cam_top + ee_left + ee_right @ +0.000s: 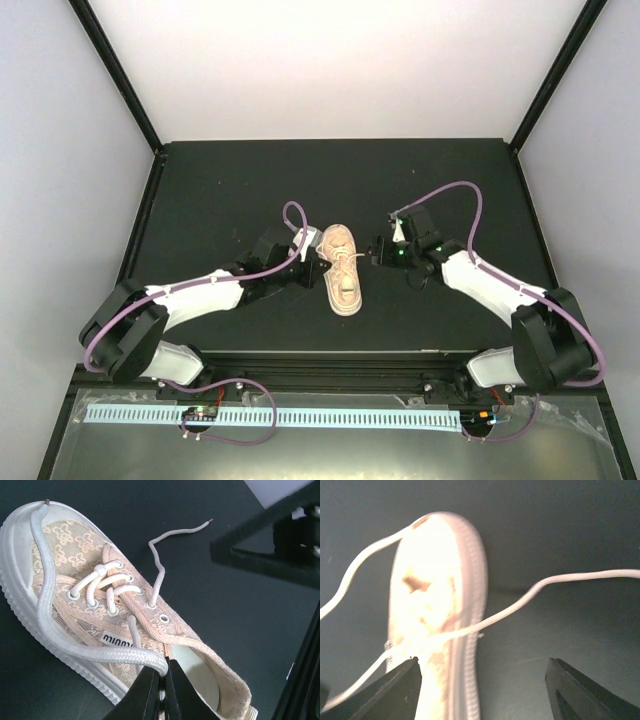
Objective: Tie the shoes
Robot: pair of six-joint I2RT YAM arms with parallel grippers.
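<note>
The pale pink-beige shoe (343, 270) lies in the middle of the black table, toe toward the far side. In the left wrist view the shoe (125, 615) fills the frame. My left gripper (162, 672) is shut on a cream-white lace (75, 652) that loops along the sole and over the toe. It sits at the shoe's left side (318, 258). The other lace (159, 565) trails loose onto the table. My right gripper (378, 250) is open just right of the shoe. In its own view (482, 680) the blurred shoe (435, 605) lies by its left finger, with a lace (570, 577) running off to the right.
The black table (220, 190) is ringed by a black frame and pale walls. A white slotted strip (300, 415) runs along the near edge behind the arm bases. My right gripper's black body shows at the upper right of the left wrist view (280, 545).
</note>
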